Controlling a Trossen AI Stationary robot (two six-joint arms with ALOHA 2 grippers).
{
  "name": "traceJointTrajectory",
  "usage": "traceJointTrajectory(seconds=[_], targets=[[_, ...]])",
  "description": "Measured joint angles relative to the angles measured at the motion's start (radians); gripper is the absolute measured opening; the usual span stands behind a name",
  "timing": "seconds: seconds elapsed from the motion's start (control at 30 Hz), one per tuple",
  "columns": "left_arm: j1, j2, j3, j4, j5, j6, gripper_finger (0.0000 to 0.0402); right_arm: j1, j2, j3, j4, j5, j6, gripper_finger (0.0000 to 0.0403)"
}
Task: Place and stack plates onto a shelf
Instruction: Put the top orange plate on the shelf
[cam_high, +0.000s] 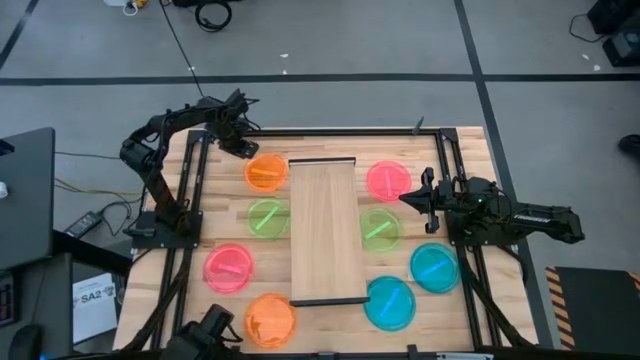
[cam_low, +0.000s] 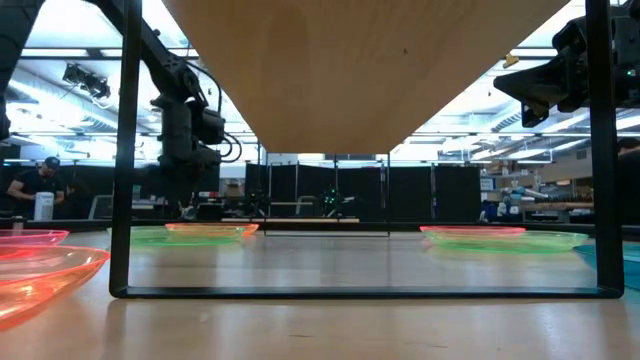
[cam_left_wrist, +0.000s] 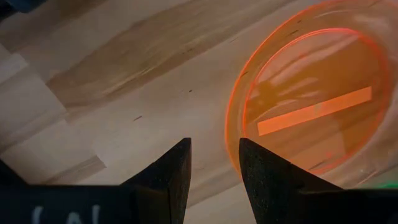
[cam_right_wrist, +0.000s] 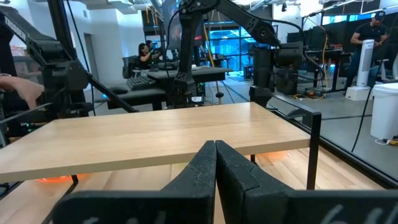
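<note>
Plates lie on both sides of the bare shelf (cam_high: 325, 230); the left gripper (cam_left_wrist: 214, 163), slightly parted, hovers beside the far orange plate (cam_high: 266, 173); a shallow bite could slip off its rim; the right gripper (cam_right_wrist: 216, 163) waits closed.

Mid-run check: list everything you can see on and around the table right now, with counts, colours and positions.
Orange plates: 2; one at the shelf's far left corner, one at the near left edge.
Pink plates: 2; one left of the shelf, one right of it.
Green plates: 2; one left, one right of the shelf.
Blue plates: 2; both right, and.
Shelf: 1, light wood, table centre, nothing on it.
Left gripper: open, above the far orange plate.
Right gripper: shut, beside the right pink plate.
</note>
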Motion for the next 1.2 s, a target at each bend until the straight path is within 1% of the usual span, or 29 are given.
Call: traceJointTrajectory(seconds=[0.1, 0.27, 0.53, 0.67, 0.73, 0.9, 1.2], targets=[[0.0, 0.019, 0.0, 0.002, 0.002, 0.0, 0.0141, 0.0, 0.0, 0.0, 0.0, 0.0, 0.0, 0.0014], [-0.002, 0.055, -0.001, 0.003, 0.038, -0.001, 0.0141, 0.0, 0.0, 0.0, 0.0, 0.0, 0.0, 0.0014], [-0.002, 0.128, -0.001, 0.007, 0.045, -0.001, 0.0141, 0.0, 0.0, 0.0, 0.0, 0.0, 0.0, 0.0014], [-0.001, 0.145, 0.001, 0.008, 0.09, -0.004, 0.0141, 0.0, 0.0, 0.0, 0.0, 0.0, 0.0, 0.0014], [-0.001, 0.146, 0.001, 0.009, 0.094, -0.006, 0.0138, 0.0, 0.0, 0.0, 0.0, 0.0, 0.0, 0.0014], [-0.001, 0.146, 0.0, 0.01, 0.078, -0.011, 0.0114, 0.0, 0.0, 0.0, 0.0, 0.0, 0.0, 0.0014], [-0.002, 0.147, -0.001, 0.017, 0.078, -0.011, 0.0041, 0.0, 0.0, 0.0, 0.0, 0.0, 0.0, 0.0014]])
